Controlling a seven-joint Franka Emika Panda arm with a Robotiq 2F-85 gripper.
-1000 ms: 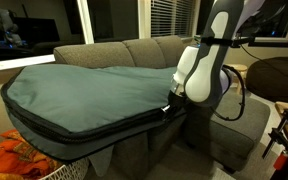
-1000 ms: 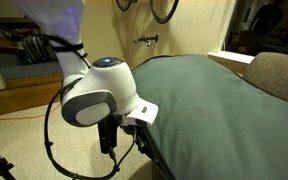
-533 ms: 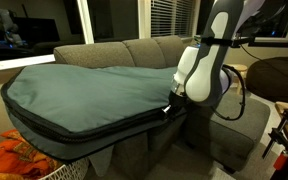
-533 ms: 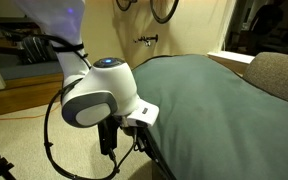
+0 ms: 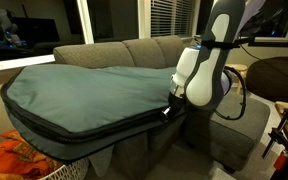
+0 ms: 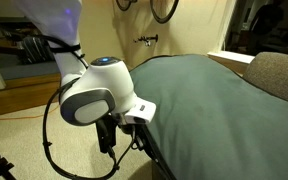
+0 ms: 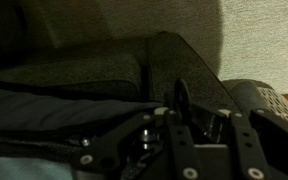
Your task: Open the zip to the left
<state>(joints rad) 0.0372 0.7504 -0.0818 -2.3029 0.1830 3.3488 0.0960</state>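
Zip (image 5: 114, 127) ran dark round the bag's (image 5: 84, 88) lower rim, bag sprawled across the sofa (image 5: 134, 50), gripper (image 5: 169, 108) sat at the rim's corner by the zip line, wrist view dim, claw pinched on the rim.

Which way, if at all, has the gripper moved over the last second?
None: in an exterior view the gripper has stayed put by the zip, judged against the grey sofa back behind it.
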